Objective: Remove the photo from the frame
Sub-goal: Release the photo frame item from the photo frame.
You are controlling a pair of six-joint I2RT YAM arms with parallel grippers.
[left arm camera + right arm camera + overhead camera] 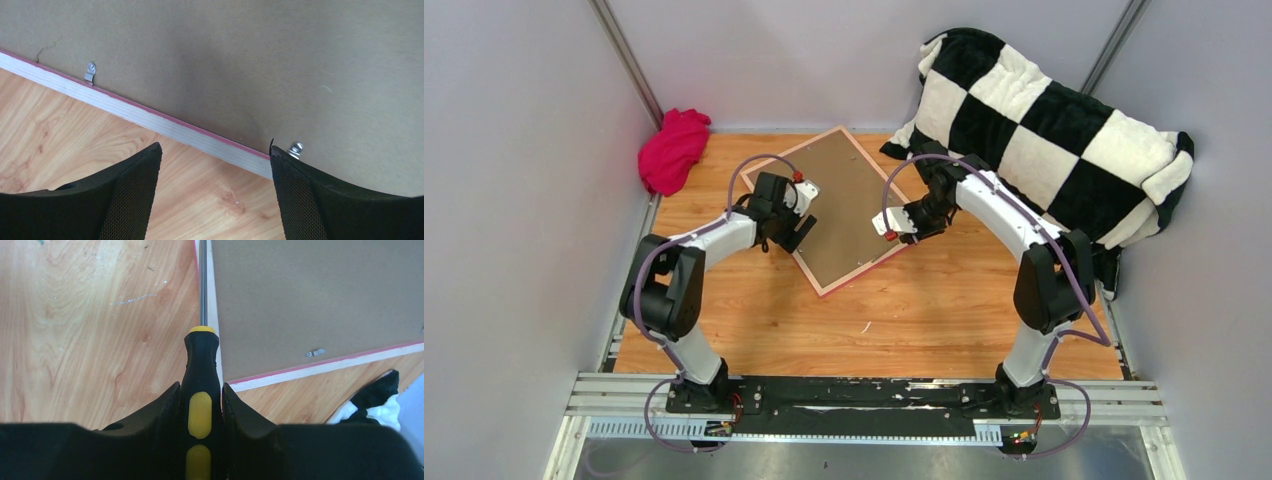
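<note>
Spreading the left gripper wide, empty, straddling the frame edge beside 1 metal clip. Clamping the right gripper on a black-and-yellow screwdriver, its steel shaft running along the frame's rim. Lying face down on the wood-grain table between both arms: thin pink border, matte brown board, photo hidden. Resting against grey walls: magenta cloth, checkered plush blanket.

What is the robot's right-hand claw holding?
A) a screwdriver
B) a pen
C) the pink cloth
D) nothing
A: the right gripper is clamped on the handle of a black-and-yellow screwdriver, whose metal shaft runs along the edge of the frame.
</note>
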